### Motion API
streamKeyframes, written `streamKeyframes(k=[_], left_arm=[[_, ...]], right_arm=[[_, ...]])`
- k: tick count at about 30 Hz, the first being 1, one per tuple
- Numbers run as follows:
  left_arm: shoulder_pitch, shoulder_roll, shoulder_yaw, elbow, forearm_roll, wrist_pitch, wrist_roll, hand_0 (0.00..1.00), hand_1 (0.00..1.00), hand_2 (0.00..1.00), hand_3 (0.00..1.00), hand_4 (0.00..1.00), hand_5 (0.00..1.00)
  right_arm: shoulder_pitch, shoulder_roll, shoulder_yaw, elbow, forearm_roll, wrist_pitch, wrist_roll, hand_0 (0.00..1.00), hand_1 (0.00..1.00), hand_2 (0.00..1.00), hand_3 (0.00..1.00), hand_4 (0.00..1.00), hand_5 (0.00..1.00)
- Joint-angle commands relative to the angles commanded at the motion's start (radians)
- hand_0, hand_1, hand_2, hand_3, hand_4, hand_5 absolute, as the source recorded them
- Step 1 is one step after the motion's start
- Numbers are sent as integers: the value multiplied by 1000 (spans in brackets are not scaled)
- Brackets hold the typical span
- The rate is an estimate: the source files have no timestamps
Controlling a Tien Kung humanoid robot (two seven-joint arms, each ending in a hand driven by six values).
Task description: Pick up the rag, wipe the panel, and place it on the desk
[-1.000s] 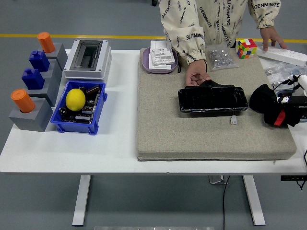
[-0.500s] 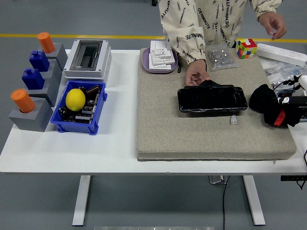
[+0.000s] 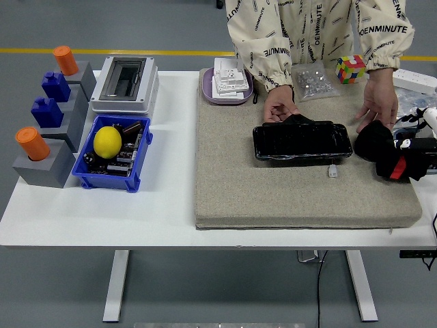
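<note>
The person's hand (image 3: pixel 379 104) had dropped beside the black rag (image 3: pixel 374 140) at 3 o'clock; the right robot hand (image 3: pixel 403 158) gripped it, panel (image 3: pixel 302 141) unwiped.

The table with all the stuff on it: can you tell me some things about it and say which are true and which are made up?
1. A yellow lemon lies in the blue bin. True.
2. The black panel stands on the bare white table. False: it lies on the beige mat.
3. A person's hand touches the panel's far edge. True.
4. The colourful cube sits in the blue bin. False: it is at the mat's far right corner.
</note>
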Motion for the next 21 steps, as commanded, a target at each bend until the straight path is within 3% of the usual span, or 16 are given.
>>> streamKeyframes(k=[21], left_arm=[[2, -5, -4, 0, -1, 0, 0, 643, 692, 733, 564, 593, 467]], right_arm=[[1, -2, 6, -1, -1, 1, -1, 708, 642, 732, 718, 998, 632]])
